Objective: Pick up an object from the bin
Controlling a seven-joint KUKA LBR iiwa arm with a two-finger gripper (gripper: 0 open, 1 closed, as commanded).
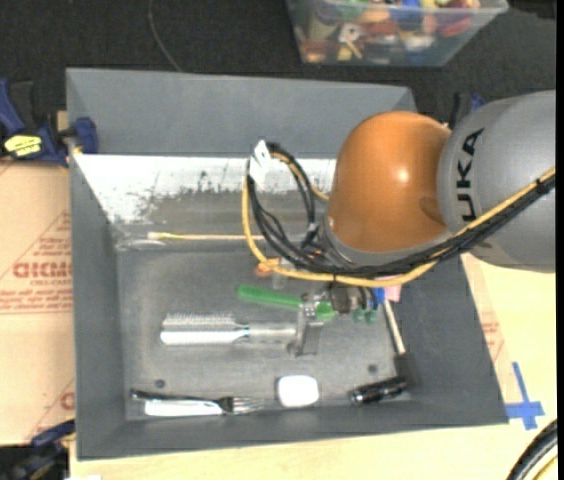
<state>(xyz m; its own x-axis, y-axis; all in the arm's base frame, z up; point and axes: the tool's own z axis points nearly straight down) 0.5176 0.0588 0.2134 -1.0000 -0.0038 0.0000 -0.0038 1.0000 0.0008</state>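
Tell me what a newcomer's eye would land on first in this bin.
The arm's orange dome dominates the right, with the tool below it near the middle of the bin, over one end of a pale brush and beside a green stick. Along the front wall lie a fork, a white oval lump and a black marker.
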